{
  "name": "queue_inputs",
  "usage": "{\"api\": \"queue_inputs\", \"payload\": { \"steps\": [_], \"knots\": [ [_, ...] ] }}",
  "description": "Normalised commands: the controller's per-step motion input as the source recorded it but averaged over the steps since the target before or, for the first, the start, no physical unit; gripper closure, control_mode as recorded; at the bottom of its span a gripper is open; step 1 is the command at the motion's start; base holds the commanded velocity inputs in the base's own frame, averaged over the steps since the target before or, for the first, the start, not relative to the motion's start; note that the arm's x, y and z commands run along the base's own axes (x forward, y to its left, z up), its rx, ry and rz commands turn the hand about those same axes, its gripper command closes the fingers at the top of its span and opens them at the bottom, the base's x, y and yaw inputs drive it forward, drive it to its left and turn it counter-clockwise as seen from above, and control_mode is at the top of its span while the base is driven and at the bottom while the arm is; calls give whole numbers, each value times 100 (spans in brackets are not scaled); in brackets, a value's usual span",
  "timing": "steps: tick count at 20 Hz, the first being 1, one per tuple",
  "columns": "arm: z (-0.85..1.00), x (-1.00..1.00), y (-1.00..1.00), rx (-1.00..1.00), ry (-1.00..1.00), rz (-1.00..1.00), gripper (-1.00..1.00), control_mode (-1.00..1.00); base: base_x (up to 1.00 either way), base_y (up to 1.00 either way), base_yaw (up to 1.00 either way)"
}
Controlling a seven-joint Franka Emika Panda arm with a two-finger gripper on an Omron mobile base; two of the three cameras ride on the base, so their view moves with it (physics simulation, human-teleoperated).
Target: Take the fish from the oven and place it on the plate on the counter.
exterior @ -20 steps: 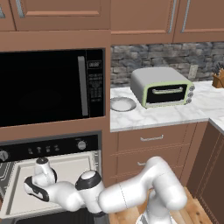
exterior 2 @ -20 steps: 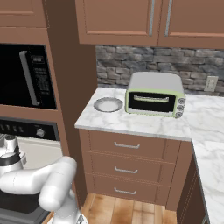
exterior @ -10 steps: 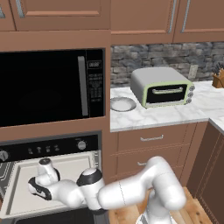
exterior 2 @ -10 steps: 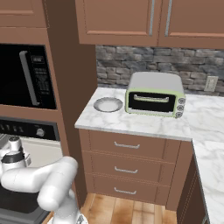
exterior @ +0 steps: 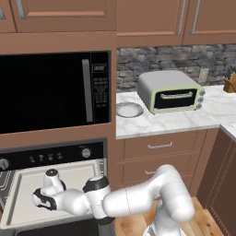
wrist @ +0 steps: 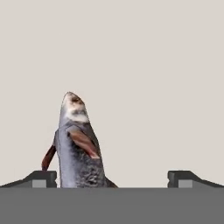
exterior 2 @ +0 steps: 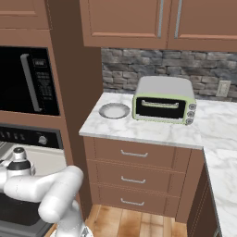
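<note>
Through the hand camera I see my gripper (wrist: 112, 178) with its jaws spread wide and holding nothing, the grey scaly fish (wrist: 79, 146), pale-headed with a reddish fin, lying on the pale tray (wrist: 153, 78) close beside the left jaw.

Glossy white arm (exterior: 138, 200) of rounded tubular links, lower centre of left base view; dark bands at joints; black-ringed wrist with white cap. Dark angular fingertips (wrist: 43, 178) at bottom of hand view.
</note>
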Motion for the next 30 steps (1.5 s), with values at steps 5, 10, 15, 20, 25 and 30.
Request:
{"api": "queue_inputs", "payload": {
  "steps": [5,10,15,20,25,30],
  "knots": [
    [-100,0,1,-19,0,18,-100,-100,0,0,0],
    [-99,-14,3,-22,7,14,100,-100,0,0,0],
    [-73,-15,8,-16,2,14,100,-100,0,0,0],
    [-70,-14,0,-17,0,8,100,-100,0,0,0],
    [-73,-22,0,-23,4,7,100,-100,0,0,0],
    [-60,-22,-8,-31,9,7,100,-100,0,0,0]
  ]
}}
